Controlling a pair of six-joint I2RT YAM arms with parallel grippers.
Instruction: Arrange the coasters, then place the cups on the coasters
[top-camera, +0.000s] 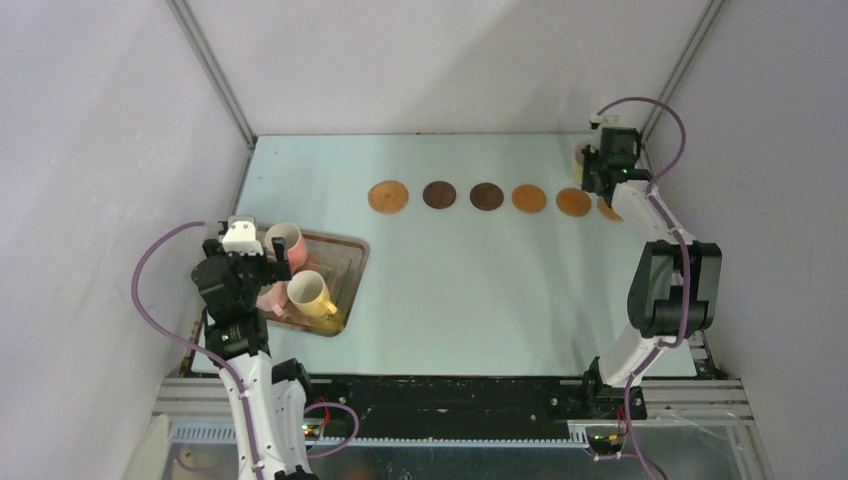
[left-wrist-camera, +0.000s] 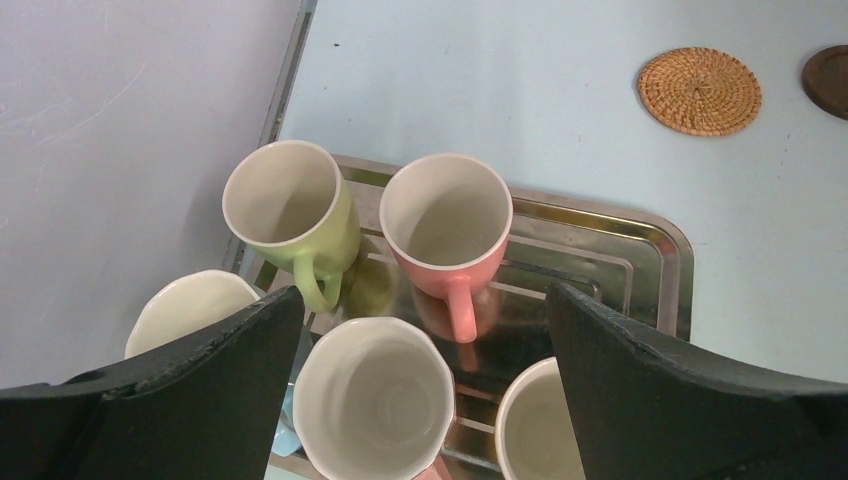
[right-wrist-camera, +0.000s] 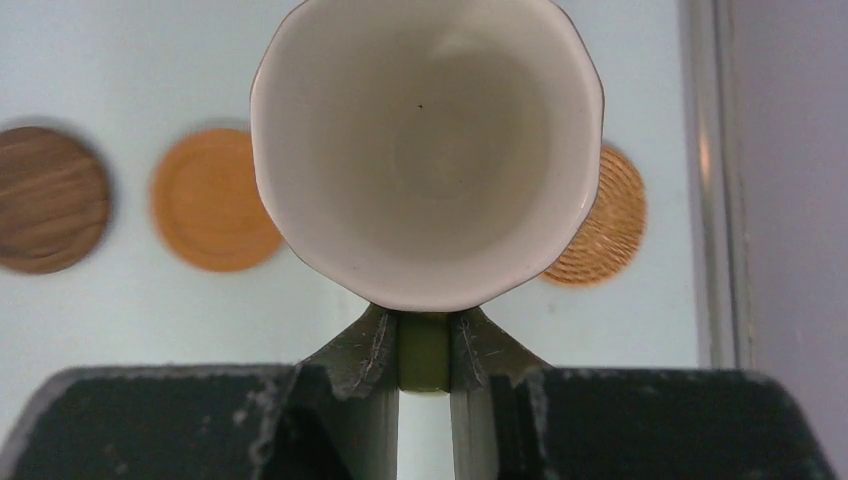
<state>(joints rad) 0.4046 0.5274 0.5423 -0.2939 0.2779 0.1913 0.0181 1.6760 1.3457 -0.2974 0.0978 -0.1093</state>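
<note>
Right gripper (right-wrist-camera: 425, 340) pinched tight on the handle of a pale cup (right-wrist-camera: 425, 150). A woven coaster (right-wrist-camera: 610, 225) sits ahead-right of the fingers, half hidden behind the rim. The top view barely shows that cup. Left gripper (left-wrist-camera: 425, 300) spread wide, empty, above the tray (left-wrist-camera: 640, 250) cups (left-wrist-camera: 445, 215).

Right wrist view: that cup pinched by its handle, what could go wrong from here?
The right hand grips the cup only by its handle, so it may swing or tilt. The woven coaster shows off to one side, so the cup could land half off it. The open left hand hovers over crowded cups; closing may knock one.
</note>
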